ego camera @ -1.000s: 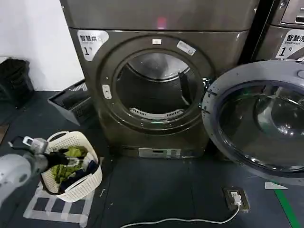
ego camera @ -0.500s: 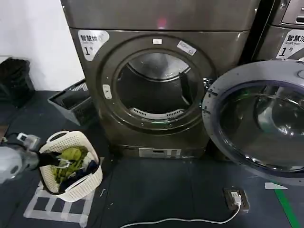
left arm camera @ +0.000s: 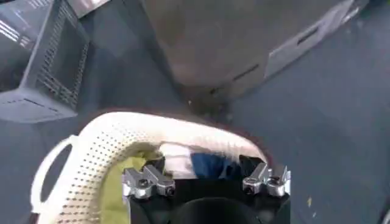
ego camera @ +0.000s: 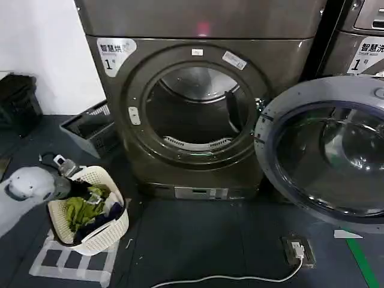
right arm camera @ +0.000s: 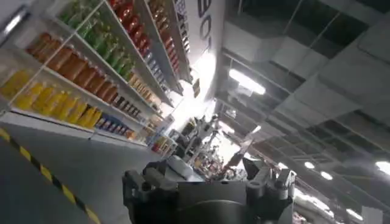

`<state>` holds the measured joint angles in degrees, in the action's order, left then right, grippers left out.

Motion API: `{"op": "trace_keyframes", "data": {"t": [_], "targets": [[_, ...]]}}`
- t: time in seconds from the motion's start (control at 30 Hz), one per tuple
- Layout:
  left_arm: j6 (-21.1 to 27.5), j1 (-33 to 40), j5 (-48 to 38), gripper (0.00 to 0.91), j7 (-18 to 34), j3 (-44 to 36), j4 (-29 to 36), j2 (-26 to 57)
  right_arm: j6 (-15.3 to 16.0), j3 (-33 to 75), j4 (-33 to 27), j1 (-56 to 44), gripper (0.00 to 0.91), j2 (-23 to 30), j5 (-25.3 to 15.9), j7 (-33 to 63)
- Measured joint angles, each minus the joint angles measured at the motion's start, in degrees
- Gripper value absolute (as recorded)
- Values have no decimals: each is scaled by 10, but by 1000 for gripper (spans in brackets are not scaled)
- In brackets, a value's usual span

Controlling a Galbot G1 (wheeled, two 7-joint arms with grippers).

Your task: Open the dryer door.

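Note:
The dryer (ego camera: 198, 33) is a bronze-grey front-loader with a red light on its top panel. The dryer door (ego camera: 327, 153) stands swung wide open to the right, its grey inner face and dark glass turned toward me. The round drum opening (ego camera: 192, 111) is uncovered. My left gripper (ego camera: 83, 191) hangs low at the left over a white laundry basket (ego camera: 103, 174), far from the door, open with nothing in it. In the left wrist view the left gripper (left arm camera: 204, 165) is just above the basket (left arm camera: 122, 131) of clothes. My right gripper (right arm camera: 204, 171) points up at a ceiling and shelves, open and empty.
A grey crate (ego camera: 90, 129) lies by the dryer's left corner and a black bag (ego camera: 18, 102) sits by the wall. A second grey machine (ego camera: 360, 36) stands behind the open door. A power strip (ego camera: 299, 250) and white cable (ego camera: 228, 279) lie on the dark floor.
My left arm has reached further in, carrying its gripper from over the basket's middle to its back part. The door and dryer have not moved.

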<state>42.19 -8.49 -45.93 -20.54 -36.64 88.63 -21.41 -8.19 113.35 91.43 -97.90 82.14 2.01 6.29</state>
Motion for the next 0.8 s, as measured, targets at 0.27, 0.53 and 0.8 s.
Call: {"op": "trace_keyframes", "data": {"t": [0.27,0.53,0.8], "targets": [[0,19,81,907,-99,-10,0,17,-1,-2,-1,3,907,1,0,-3],[0,21,242,907,-249,26,-35,18,-4,-7,-3,6,907,1,0,-5],[0,39,435,907,-467,61,-105,9,-11,-8,-8,6,907,-1,0,-9]]}}
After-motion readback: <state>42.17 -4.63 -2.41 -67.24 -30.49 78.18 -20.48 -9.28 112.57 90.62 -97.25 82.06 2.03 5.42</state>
